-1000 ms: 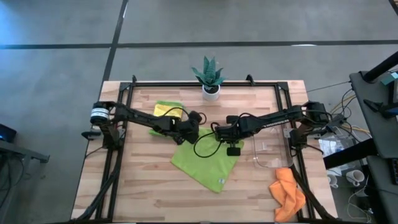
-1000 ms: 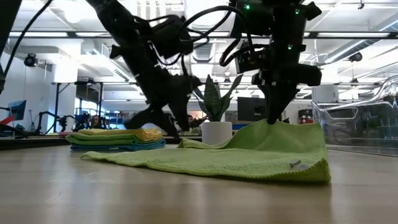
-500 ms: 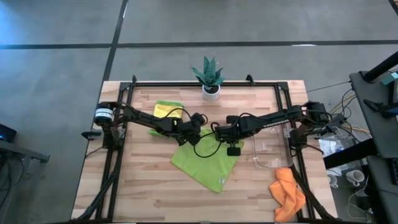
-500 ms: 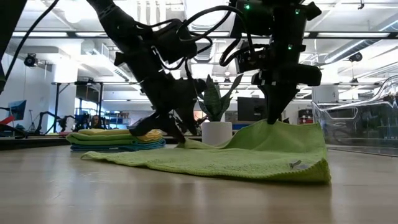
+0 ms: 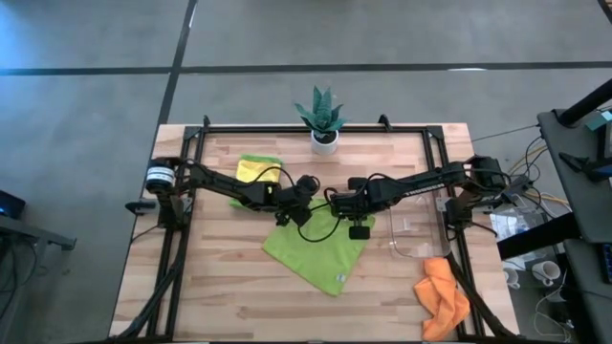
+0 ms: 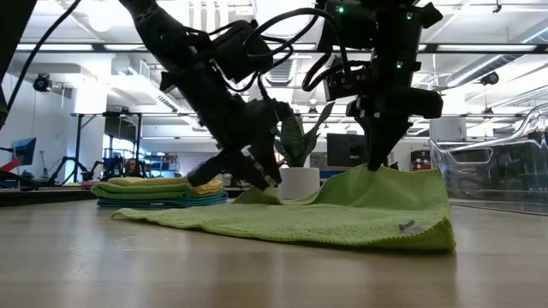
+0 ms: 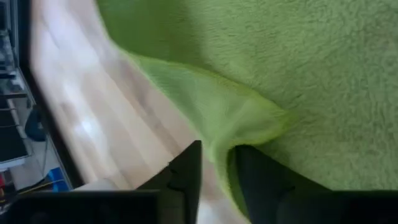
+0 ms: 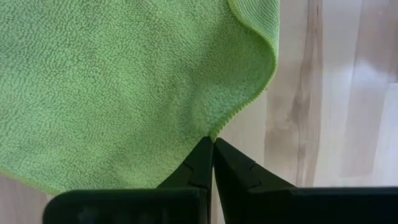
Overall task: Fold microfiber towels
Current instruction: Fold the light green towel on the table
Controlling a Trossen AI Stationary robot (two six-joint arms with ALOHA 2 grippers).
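Observation:
A lime green towel [image 5: 320, 253] lies spread on the table's middle; it also shows in the low view [image 6: 342, 214]. My left gripper [image 5: 295, 216] is down at the towel's far left edge, closing on it [image 7: 216, 171]. My right gripper [image 5: 330, 204] is shut on the towel's far edge [image 8: 212, 152], a little to the right of the left one. Between and around the grippers the cloth rises off the table [image 6: 374, 171]. A stack of folded towels [image 5: 251, 170], yellow on top, green and blue below [image 6: 158, 192], rests at the far left. An orange towel [image 5: 442, 296] lies crumpled at the near right corner. My left gripper has a raised fold of the towel's edge [image 7: 221, 134] between its two still-open fingers, slanting down from the table's left. The cloth beyond the fold lies flat on the table. My right gripper pinches the towel's hemmed edge [image 8: 214, 130] between its shut fingertips, coming from above. The edge is lifted a little [image 6: 374, 168] while the rest of the towel stays on the table.
A clear plastic tray [image 5: 416, 244] stands right of the towel, also in the low view [image 6: 497, 171]. A small potted plant [image 5: 322, 119] stands at the far edge's middle. Bare wood shows at the near left [image 5: 210, 287].
My left gripper has moved toward the table's right, down to the towel's far left edge, and its fingers are closing on a fold of it. My right gripper has kept still, holding its edge raised.

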